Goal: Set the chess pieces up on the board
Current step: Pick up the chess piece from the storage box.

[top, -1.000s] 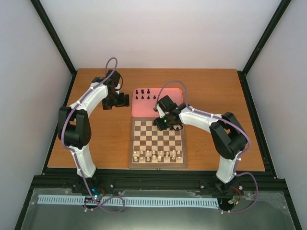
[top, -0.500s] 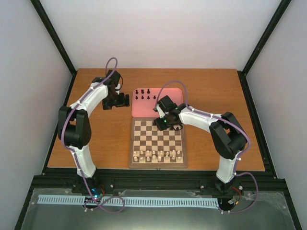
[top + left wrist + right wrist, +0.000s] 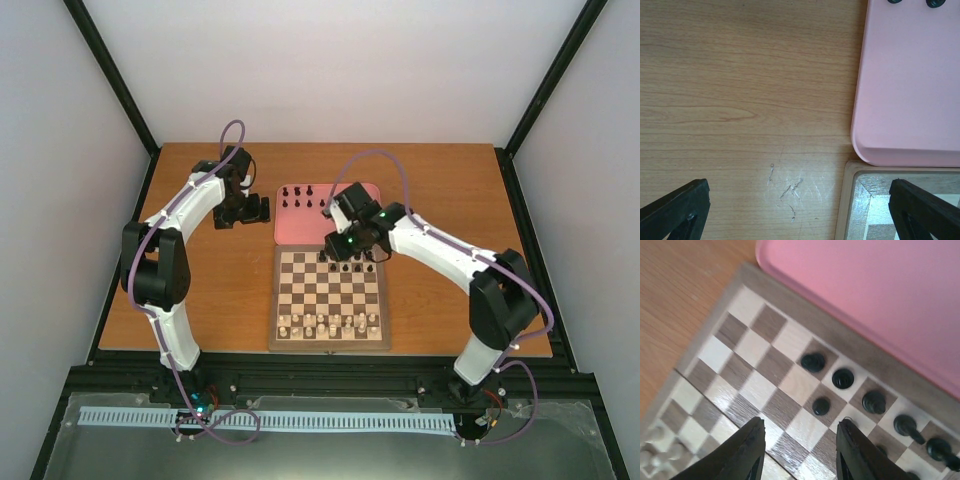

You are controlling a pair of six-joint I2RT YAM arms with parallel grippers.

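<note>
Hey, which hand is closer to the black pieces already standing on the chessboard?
Right. The right hand hovers open just over the black pieces at the board's far edge. The left hand hangs open over bare table, off the board's far left corner beside the pink tray.

Middle ranks of the board (image 3: 328,290) are bare, leaving an open lane between the white pieces (image 3: 328,324) lining the near edge and the black chess pieces (image 3: 843,378) crowding the far two rows. Far-left squares are unoccupied; gaps between those black pieces are narrow. The right gripper (image 3: 801,423), fingers parted, overhangs that cluster. Further black pieces (image 3: 303,196) stand at the far left of the pink tray (image 3: 905,100); its near part is bare. The left gripper (image 3: 799,187) hangs over bare table (image 3: 740,100) beside the tray's left edge.
</note>
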